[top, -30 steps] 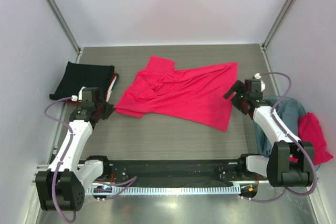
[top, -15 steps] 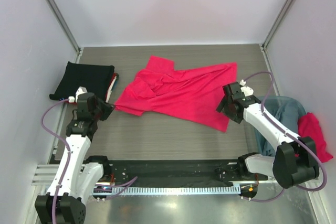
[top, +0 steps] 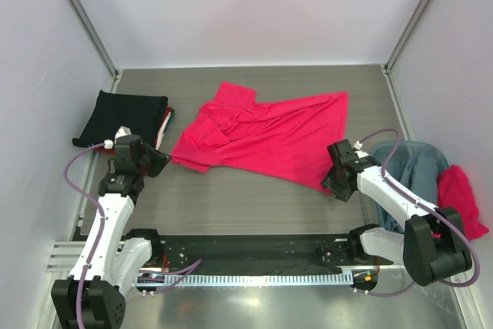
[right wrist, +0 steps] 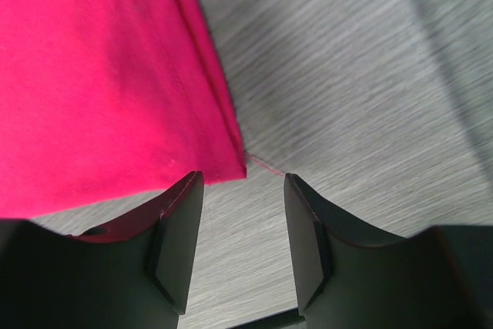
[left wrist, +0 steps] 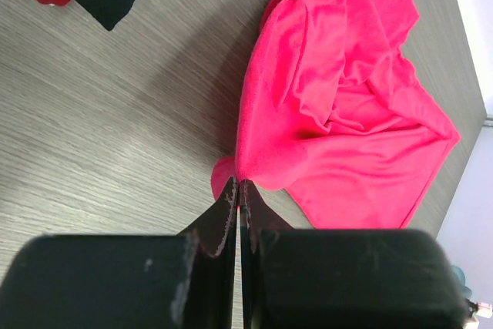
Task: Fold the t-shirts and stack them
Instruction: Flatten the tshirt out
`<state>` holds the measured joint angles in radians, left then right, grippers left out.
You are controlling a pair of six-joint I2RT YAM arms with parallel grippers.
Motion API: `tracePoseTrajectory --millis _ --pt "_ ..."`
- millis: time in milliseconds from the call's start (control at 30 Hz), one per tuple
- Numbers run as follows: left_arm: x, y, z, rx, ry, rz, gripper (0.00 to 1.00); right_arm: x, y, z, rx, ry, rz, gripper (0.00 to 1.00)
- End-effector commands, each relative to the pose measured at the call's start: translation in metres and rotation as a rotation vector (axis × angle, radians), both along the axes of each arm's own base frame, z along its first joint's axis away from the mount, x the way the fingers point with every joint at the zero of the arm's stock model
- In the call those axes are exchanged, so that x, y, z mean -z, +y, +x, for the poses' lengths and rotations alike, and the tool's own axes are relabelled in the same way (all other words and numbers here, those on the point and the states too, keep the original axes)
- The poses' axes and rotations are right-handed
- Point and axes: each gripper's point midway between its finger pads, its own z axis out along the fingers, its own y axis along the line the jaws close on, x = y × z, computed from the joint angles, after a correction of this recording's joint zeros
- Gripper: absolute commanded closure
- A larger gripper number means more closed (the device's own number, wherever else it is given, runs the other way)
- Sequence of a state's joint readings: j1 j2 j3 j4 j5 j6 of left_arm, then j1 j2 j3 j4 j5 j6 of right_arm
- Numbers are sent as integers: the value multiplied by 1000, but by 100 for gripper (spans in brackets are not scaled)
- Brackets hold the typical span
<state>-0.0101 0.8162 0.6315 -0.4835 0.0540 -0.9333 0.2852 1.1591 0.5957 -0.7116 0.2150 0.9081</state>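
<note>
The pinkish-red t-shirt [top: 266,138] lies unfolded and rumpled across the middle of the worktop [top: 231,198], one sleeve bunched over its body; no fold is made in it yet. Its left corner looks pinched in the left pincer [left wrist: 238,184], whose jaws are fully closed. Its near right corner sits just at the gap of the right pincer [right wrist: 242,190], whose jaws stand about half apart and hold nothing. At the far left a black t-shirt [top: 123,113] lies folded, on top of a stack of other folded t-shirts. At the right edge a grey-blue t-shirt [top: 420,163] and a red t-shirt [top: 460,198] lie heaped, unfolded. By my reckoning part of the task remains.
</note>
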Motion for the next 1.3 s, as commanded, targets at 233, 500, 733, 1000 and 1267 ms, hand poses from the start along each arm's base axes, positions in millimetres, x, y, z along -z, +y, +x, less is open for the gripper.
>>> tracePoseTrajectory --millis 233,500,733,1000,1267 --pt "-5 -2 8 27 -33 4 100 17 7 2 42 -14 43 53" --pt "-6 -4 8 37 -36 -3 100 23 1 25 49 -33 -24 84" --pt "-5 -8 10 54 -27 -18 100 8 -4 37 43 -62 -50 99" --pt "-37 -32 19 143 -54 -118 100 -65 -32 76 83 -213 -66 99" --pt "-94 -34 14 134 -154 -126 100 -127 -72 92 135 -341 -59 99"
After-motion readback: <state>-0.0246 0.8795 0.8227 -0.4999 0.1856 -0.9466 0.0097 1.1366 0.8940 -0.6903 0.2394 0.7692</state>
